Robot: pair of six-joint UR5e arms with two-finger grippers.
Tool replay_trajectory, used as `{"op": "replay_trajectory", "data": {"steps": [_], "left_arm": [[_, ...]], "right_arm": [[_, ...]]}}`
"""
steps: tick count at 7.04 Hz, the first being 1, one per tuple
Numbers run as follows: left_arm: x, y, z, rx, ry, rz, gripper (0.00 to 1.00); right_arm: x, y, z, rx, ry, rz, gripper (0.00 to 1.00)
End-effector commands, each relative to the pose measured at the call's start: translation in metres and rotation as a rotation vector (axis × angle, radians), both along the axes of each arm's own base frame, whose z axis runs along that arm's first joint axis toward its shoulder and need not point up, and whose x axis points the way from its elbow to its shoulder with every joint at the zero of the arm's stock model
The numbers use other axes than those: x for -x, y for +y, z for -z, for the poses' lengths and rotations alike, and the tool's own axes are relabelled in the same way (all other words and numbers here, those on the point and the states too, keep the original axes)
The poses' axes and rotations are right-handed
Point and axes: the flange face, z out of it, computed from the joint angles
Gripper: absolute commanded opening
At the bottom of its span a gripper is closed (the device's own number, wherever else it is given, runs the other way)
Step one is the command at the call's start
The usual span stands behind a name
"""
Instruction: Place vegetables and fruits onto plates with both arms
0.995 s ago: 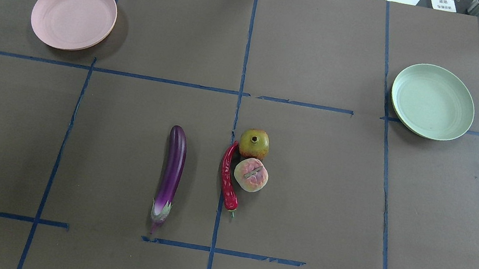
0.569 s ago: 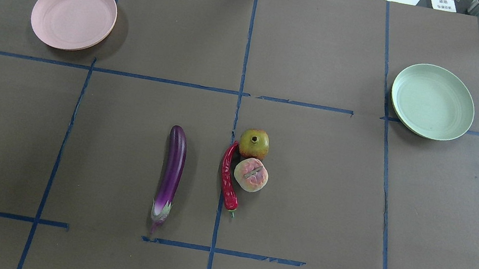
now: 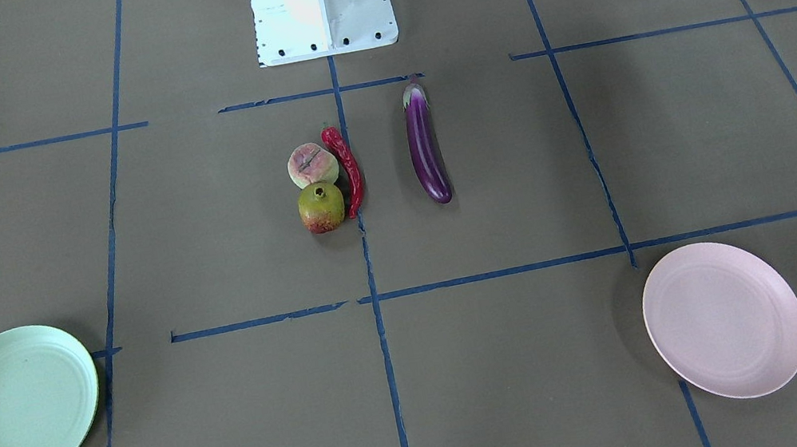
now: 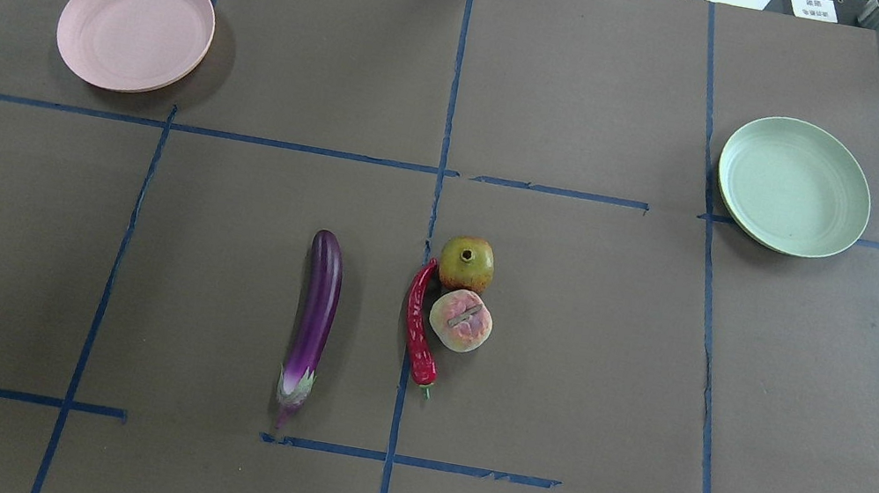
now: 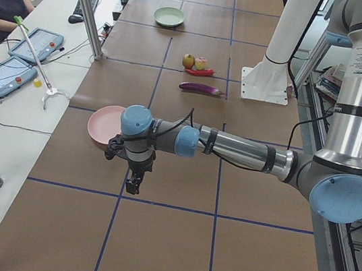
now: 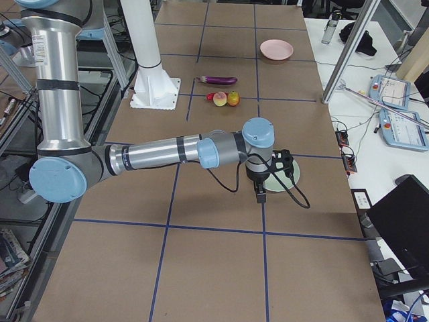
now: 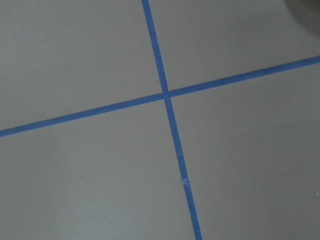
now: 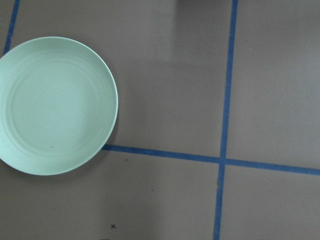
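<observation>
Four pieces lie mid-table, well apart from pink plate and green plate: glossy eggplant likely slippery, pinch mid-length; chili crowds roll-prone peach and pomegranate; left gripper, right gripper finger gap: cannot tell.

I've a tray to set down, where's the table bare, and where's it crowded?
Bare: the wide stretch between the pink plate and the green plate, and both plates' insides. Crowded: the centre, where chili pepper, pomegranate and peach bunch together, eggplant beside.
</observation>
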Motion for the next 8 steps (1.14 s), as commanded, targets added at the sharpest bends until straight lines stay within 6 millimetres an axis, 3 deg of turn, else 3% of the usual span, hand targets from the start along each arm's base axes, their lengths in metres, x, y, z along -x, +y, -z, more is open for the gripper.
{"op": "replay_trajectory", "data": {"steps": [1, 2, 3, 4, 5, 6, 8], "left_arm": [[0.0, 0.0, 0.001, -0.001, 0.001, 0.0, 1.0], [0.0, 0.0, 0.001, -0.001, 0.001, 0.0, 1.0], [0.0, -0.001, 0.002, -0.003, 0.001, 0.0, 1.0], [0.0, -0.001, 0.002, -0.004, 0.001, 0.0, 1.0], [0.0, -0.001, 0.002, -0.004, 0.001, 0.0, 1.0], [0.0, -0.001, 0.002, -0.004, 0.001, 0.0, 1.0], [0.0, -0.001, 0.002, -0.004, 0.001, 0.0, 1.0]], "right_arm": [[0.044, -0.011, 0.05, -0.083, -0.076, -0.025, 0.99], [0.065, -0.021, 0.087, -0.119, -0.131, -0.063, 0.99], [0.103, -0.036, 0.137, -0.09, -0.188, -0.09, 1.0], [0.132, -0.044, 0.166, -0.088, -0.203, -0.097, 1.0], [0.177, -0.045, 0.191, -0.1, -0.202, -0.083, 1.0], [0.231, -0.043, 0.225, -0.067, -0.222, -0.115, 1.0], [0.329, -0.009, 0.291, -0.031, -0.202, -0.162, 1.0]]}}
